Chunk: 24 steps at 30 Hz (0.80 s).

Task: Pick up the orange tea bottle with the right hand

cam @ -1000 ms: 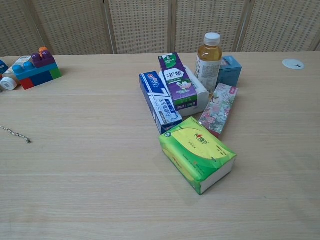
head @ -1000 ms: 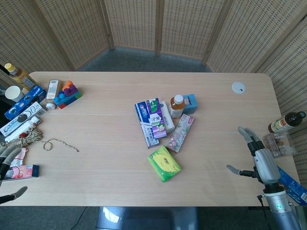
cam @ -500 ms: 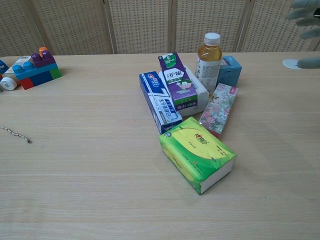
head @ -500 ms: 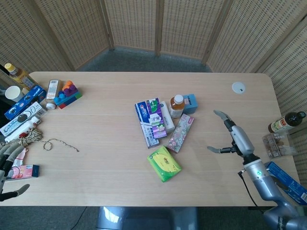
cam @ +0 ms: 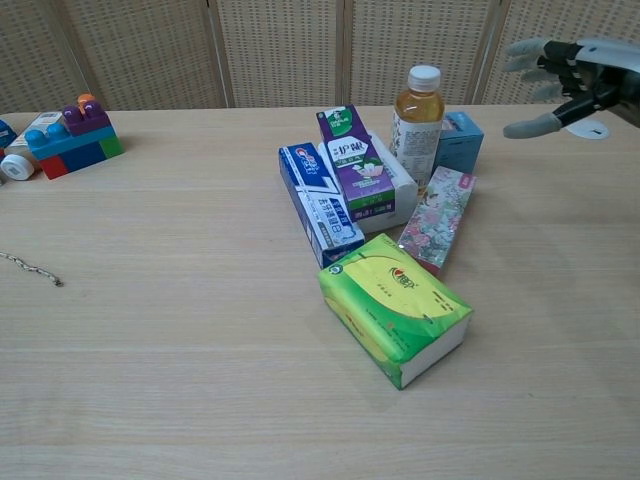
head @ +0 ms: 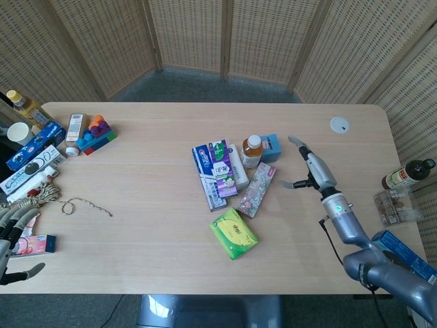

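The orange tea bottle stands upright with a white cap in the cluster of boxes at the table's middle. My right hand hovers open to the right of it, fingers spread, holding nothing, with a gap between it and the bottle. My left hand hovers open at the table's near left edge, far from the bottle.
Around the bottle lie a blue box, a floral box, a toothpaste box, a purple carton and a green tissue pack. Toy blocks and snack boxes sit at far left. A white disc lies far right.
My right hand has swept from the table's near right edge up and left toward the bottle, and now shows in the chest view. The left hand has barely moved.
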Motion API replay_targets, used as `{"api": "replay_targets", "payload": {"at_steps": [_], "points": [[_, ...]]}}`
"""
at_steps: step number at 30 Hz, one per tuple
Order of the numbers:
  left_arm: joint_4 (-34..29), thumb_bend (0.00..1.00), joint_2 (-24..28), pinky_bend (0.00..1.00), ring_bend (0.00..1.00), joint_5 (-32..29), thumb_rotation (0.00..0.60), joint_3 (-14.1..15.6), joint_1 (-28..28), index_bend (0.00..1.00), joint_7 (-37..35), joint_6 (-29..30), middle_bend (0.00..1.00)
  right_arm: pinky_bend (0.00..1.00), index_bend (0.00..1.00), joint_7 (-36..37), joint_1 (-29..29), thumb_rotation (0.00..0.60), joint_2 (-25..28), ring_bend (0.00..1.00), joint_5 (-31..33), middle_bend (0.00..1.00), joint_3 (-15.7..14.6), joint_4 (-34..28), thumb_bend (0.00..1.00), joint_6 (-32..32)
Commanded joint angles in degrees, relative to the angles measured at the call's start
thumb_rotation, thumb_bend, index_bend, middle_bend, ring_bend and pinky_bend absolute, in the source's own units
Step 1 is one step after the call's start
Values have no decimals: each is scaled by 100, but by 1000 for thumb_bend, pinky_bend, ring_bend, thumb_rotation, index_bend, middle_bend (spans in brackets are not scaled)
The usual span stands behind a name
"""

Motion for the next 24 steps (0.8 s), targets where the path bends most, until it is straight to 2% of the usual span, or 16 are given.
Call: {"api": "replay_targets", "payload": {"at_steps": [1,15,24], "points": [[-6,119,-19,0,0,-84,600,-30,-37,100,24,-59,0,0,0,19,351,600,-385,0,262,0,196,520,26,-371],[35,119,-42,0,0,-275,600,-93,-66,101,9,-91,0,0,0,-525,1018,600,-1184,0,1065,0,662,1431,26,-1151],[47,119,-83,0,0,-444,600,-139,-85,101,74,-144,0,0,0,-791,1252,600,-1597,0,1341,0,898,1726,27,-1159]]}}
